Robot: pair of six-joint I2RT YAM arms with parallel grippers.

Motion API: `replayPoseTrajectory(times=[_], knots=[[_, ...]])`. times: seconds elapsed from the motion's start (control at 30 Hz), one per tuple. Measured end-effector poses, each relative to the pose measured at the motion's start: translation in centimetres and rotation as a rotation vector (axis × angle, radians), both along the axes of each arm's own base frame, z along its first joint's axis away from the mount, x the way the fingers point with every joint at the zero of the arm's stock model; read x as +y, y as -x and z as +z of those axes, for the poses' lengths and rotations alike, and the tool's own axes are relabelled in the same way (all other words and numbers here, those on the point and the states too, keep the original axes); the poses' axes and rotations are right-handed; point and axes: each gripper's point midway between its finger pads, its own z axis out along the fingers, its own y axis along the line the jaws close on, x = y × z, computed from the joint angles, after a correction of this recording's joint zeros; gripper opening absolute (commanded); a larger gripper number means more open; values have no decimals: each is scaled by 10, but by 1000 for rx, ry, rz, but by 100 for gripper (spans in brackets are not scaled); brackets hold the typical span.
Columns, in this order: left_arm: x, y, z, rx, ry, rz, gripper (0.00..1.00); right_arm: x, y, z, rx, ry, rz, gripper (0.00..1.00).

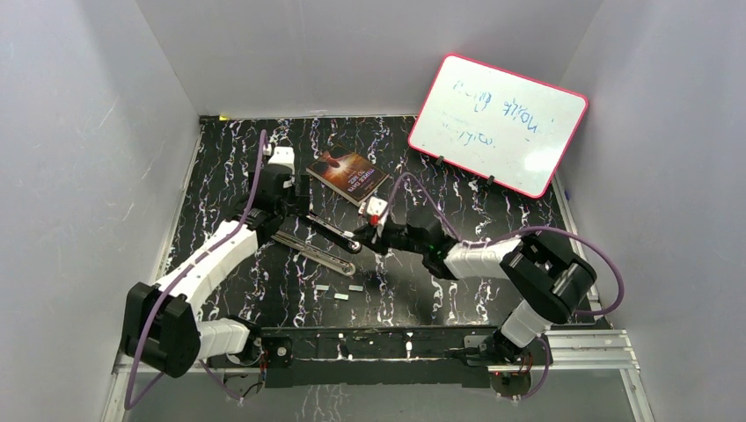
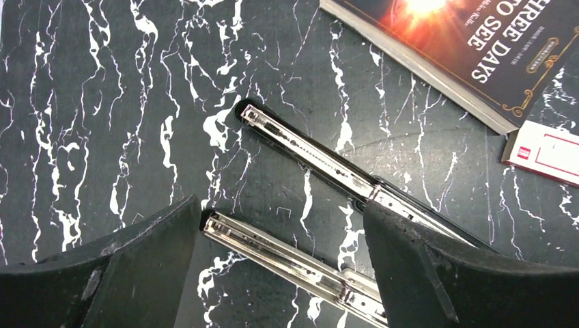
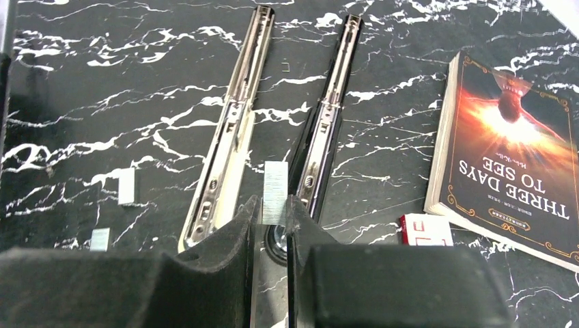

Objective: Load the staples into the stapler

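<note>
Two long staplers lie folded open side by side on the black marbled table: a chrome one and a black-edged one (image 3: 326,126). My right gripper (image 3: 273,208) is shut on a short silver strip of staples (image 3: 275,191), which sticks out past its tips, by the near end of the black-edged stapler. My left gripper (image 2: 281,208) stands open low over the staplers' far ends, with the chrome stapler (image 2: 273,249) between its fingers and nothing gripped. In the top view the left gripper (image 1: 295,208) and the right gripper (image 1: 363,237) sit at opposite ends of the staplers.
Loose staple strips (image 3: 126,186) (image 1: 339,297) lie on the table near the staplers. The small white-and-red staple box (image 3: 425,230) sits by a dark paperback book (image 3: 512,157). A pink-framed whiteboard (image 1: 497,123) leans at the back right. White walls close in the table.
</note>
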Motion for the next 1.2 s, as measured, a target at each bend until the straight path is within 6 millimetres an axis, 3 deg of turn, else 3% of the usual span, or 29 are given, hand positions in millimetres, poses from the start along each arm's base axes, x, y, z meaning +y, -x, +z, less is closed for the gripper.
replayPoseTrajectory(times=[0.23, 0.53, 0.77, 1.03, 1.2], knots=[[12, 3, -10, 88, -31, 60, 88, 21, -10, 6, 100, 60, -14, 0], [47, 21, -31, 206, -15, 192, 85, 47, 5, -24, 237, 172, 14, 0], [51, 38, -51, 292, -9, 206, 84, 54, 15, -29, 276, 221, -9, 0], [54, 49, -65, 342, -26, 209, 83, 55, 19, -36, 296, 264, -68, 0], [54, 48, -69, 347, -33, 210, 84, 67, 19, -42, 292, 289, -61, 0]])
